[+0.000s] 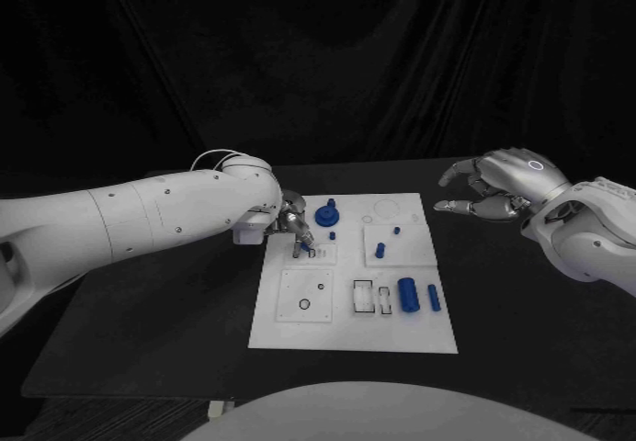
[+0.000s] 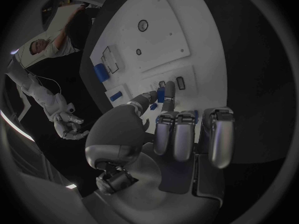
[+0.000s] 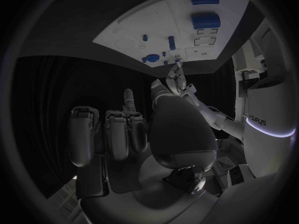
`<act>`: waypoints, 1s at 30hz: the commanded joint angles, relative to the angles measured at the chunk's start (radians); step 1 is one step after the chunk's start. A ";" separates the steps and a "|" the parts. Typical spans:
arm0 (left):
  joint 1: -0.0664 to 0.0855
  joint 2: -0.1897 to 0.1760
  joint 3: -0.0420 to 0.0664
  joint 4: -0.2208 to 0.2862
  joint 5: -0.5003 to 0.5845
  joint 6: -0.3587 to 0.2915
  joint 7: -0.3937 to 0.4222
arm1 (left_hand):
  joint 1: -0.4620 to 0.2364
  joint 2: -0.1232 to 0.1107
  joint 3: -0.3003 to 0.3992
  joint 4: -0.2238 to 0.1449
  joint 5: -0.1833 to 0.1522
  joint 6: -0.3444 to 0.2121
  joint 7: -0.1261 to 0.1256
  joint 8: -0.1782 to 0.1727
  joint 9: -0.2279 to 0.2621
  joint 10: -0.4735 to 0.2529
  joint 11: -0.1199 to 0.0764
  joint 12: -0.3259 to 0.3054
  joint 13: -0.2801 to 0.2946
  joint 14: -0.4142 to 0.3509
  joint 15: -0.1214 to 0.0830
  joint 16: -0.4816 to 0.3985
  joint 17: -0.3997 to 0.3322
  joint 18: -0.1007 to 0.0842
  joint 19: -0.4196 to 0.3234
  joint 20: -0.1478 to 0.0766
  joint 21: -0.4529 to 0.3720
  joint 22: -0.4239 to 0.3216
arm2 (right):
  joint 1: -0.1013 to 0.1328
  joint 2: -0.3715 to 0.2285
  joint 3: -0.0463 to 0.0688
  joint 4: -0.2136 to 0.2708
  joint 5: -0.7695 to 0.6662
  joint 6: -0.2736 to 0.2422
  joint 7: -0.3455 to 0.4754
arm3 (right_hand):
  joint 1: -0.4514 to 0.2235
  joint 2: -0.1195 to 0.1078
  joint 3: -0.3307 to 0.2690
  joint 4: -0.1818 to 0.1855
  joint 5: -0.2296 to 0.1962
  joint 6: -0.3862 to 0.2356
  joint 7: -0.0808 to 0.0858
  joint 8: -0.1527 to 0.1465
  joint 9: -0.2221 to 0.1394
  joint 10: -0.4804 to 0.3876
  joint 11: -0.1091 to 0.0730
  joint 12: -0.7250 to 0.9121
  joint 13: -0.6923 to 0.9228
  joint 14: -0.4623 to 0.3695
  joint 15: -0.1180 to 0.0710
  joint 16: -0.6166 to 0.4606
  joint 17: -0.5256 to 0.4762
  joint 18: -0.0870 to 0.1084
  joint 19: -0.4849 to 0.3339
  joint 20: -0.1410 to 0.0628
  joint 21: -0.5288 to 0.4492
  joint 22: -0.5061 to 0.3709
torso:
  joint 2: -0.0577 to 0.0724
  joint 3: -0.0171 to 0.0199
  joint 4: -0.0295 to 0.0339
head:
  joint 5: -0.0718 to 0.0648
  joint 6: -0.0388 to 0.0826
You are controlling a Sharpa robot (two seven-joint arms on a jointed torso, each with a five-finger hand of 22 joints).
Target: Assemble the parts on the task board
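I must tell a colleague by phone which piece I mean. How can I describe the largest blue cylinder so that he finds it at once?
Start from the white board in the middle of the black table. The cylinder lies in the board's near right part, beside a slim blue rod. It is clearly thicker than every other blue cylinder or rod.

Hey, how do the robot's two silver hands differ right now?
The left hand is down over the white task board, its fingers at a small blue part; the right hand hangs above the bare black table beside the board. The right hand holds nothing, fingers loosely curled. Both are silver, on white arms.
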 commanded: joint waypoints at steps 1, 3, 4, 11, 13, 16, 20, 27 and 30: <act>0.001 -0.014 0.001 0.025 0.002 -0.055 -0.006 | -0.012 0.003 0.108 -0.099 -0.006 0.015 -0.006 0.007 0.003 0.103 -0.005 0.004 0.261 0.104 -0.001 0.003 0.263 -0.008 -0.002 -0.003 -0.007 0.151 | -0.002 0.001 0.001 0.001 -0.002 0.006 -0.023 | 0.010 0.001 0.001 -0.002 0.007 0.007 0.000 0.004 -0.001 0.106 0.007 0.003 0.263 0.104 0.008 0.003 0.263 -0.015 0.060 0.008 -0.006 0.231 | 0.000 0.0009 -0.0007 | 0.008 0.000; 0.001 -0.023 0.001 0.036 0.002 -0.058 -0.009 | -0.017 0.002 0.111 -0.098 -0.011 0.015 -0.007 0.007 0.005 0.103 -0.005 0.004 0.261 0.104 -0.001 0.003 0.263 -0.008 -0.002 -0.003 -0.008 0.151 | -0.002 0.001 0.001 0.000 -0.002 0.006 -0.022 | 0.010 0.001 0.001 -0.002 0.007 0.007 0.000 0.004 -0.001 0.106 0.007 0.003 0.263 0.104 0.008 0.003 0.263 -0.015 0.060 0.008 -0.006 0.231 | -0.001 0.0010 -0.0006 | 0.010 0.000; 0.001 -0.028 0.001 0.042 0.002 -0.060 -0.011 | -0.018 0.002 0.112 -0.097 -0.013 0.015 -0.007 0.007 0.006 0.103 -0.005 0.004 0.261 0.104 -0.002 0.003 0.263 -0.008 -0.001 -0.003 -0.007 0.151 | -0.002 0.002 0.001 0.000 -0.002 0.007 -0.022 | 0.010 0.001 0.001 -0.002 0.007 0.007 0.000 0.004 -0.001 0.106 0.007 0.003 0.263 0.104 0.008 0.003 0.263 -0.015 0.060 0.008 -0.006 0.231 | -0.001 0.0010 -0.0005 | 0.010 0.000; 0.001 -0.040 0.001 0.058 0.002 -0.076 -0.012 | -0.022 0.002 0.114 -0.095 -0.018 0.015 -0.007 0.007 0.008 0.103 -0.006 0.004 0.261 0.104 -0.002 0.003 0.263 -0.008 -0.001 -0.004 -0.007 0.152 | -0.005 0.006 0.001 -0.004 -0.002 0.009 -0.020 | 0.011 0.001 0.001 -0.002 0.008 0.007 0.000 0.004 -0.001 0.106 0.007 0.003 0.263 0.104 0.008 0.003 0.263 -0.014 0.059 0.008 -0.007 0.231 | 0.000 0.0009 0.0024 | 0.012 0.000; 0.001 -0.040 0.001 0.057 0.002 -0.078 -0.012 | -0.023 0.002 0.115 -0.094 -0.020 0.015 -0.008 0.008 0.009 0.103 -0.006 0.004 0.261 0.104 -0.002 0.003 0.263 -0.009 0.000 -0.004 -0.007 0.153 | -0.006 0.007 0.001 -0.005 -0.002 0.010 -0.020 | 0.011 0.002 0.001 -0.002 0.008 0.007 0.000 0.004 -0.001 0.106 0.007 0.003 0.263 0.104 0.008 0.003 0.263 -0.014 0.059 0.008 -0.007 0.231 | 0.000 0.0004 0.0022 | 0.011 0.000; 0.000 -0.038 0.001 0.054 0.002 -0.083 -0.011 | -0.025 0.002 0.116 -0.093 -0.021 0.015 -0.008 0.008 0.010 0.103 -0.006 0.004 0.261 0.104 -0.002 0.003 0.263 -0.009 0.000 -0.004 -0.007 0.153 | -0.007 0.008 0.001 -0.005 -0.002 0.011 -0.019 | 0.012 0.003 0.001 -0.002 0.009 0.007 0.000 0.004 -0.001 0.106 0.007 0.003 0.263 0.104 0.008 0.003 0.263 -0.014 0.059 0.008 -0.007 0.231 | 0.000 -0.0002 0.0019 | 0.010 0.000; -0.001 -0.034 0.001 0.048 0.002 -0.089 -0.007 | -0.027 0.003 0.117 -0.091 -0.023 0.015 -0.008 0.008 0.011 0.103 -0.006 0.004 0.261 0.104 -0.002 0.003 0.263 -0.008 -0.001 -0.004 -0.008 0.152 | -0.009 0.009 0.001 -0.006 -0.002 0.012 -0.018 | 0.013 0.003 0.001 -0.002 0.010 0.007 0.000 0.004 -0.002 0.106 0.007 0.003 0.263 0.102 0.008 -0.003 0.256 -0.013 0.057 0.008 -0.012 0.229 | 0.001 -0.0013 0.0005 | 0.012 0.000; -0.004 -0.025 0.000 0.043 0.002 -0.097 -0.015 | -0.034 0.004 0.119 -0.085 -0.026 0.014 -0.008 0.008 0.014 0.103 -0.006 0.004 0.261 0.104 -0.003 0.003 0.263 -0.008 -0.001 -0.005 -0.009 0.151 | -0.011 0.010 0.001 -0.008 -0.002 0.017 -0.018 | 0.032 0.007 0.002 -0.009 0.024 0.007 0.000 0.001 -0.005 0.106 0.007 0.003 0.263 0.102 0.008 -0.005 0.253 -0.013 0.056 0.008 -0.014 0.228 | 0.001 -0.0006 -0.0012 | 0.013 0.000; -0.007 -0.023 0.000 0.042 0.002 -0.094 -0.025 | -0.040 0.006 0.120 -0.080 -0.029 0.014 -0.008 0.007 0.016 0.103 -0.007 0.004 0.261 0.104 -0.003 0.003 0.263 -0.008 -0.001 -0.005 -0.009 0.152 | -0.012 0.010 0.001 -0.008 -0.002 0.017 -0.018 | 0.034 0.008 0.001 -0.009 0.028 0.007 0.000 0.000 -0.005 0.106 0.007 0.003 0.263 0.102 0.007 -0.005 0.253 -0.013 0.056 0.009 -0.014 0.228 | 0.002 -0.0002 -0.0010 | 0.012 0.000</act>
